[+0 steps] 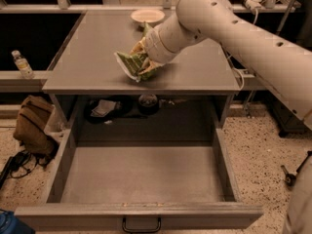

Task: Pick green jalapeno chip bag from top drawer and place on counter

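The green jalapeno chip bag (130, 64) is crinkled and light green with white edges. My gripper (142, 62) is shut on it and holds it over the front middle of the counter (87, 57), at or just above the surface. The white arm reaches in from the upper right. The top drawer (141, 177) is pulled fully open below, its flat grey bottom bare, with a black handle (141, 225) on its front panel.
A white bowl (147, 16) stands at the back of the counter. A dark shelf under the counter holds small items (105, 108). A water bottle (23, 65) stands on a ledge at left. A brown bag (31, 126) lies on the floor at left.
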Controlling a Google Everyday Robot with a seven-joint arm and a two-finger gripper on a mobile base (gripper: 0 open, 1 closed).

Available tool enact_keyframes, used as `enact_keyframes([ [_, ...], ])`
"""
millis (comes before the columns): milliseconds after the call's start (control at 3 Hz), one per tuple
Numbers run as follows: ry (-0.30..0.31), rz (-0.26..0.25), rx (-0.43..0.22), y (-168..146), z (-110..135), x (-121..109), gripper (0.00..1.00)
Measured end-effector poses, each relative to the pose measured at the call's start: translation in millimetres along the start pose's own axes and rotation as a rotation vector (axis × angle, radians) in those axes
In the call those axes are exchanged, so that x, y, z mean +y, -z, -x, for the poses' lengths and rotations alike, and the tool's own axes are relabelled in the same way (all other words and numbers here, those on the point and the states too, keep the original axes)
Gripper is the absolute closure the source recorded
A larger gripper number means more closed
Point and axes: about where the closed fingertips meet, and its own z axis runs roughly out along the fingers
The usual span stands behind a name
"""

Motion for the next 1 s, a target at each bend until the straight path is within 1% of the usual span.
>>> enact_keyframes([
  [333, -0.043, 0.033, -0.057, -13.4, -4.8, 2.8, 1.00],
  [667, -0.043, 0.034, -0.057, -13.2, -4.7, 2.6, 0.83],
  [1000, -0.043, 0.034, -0.057, -13.2, -4.7, 2.6, 0.62],
])
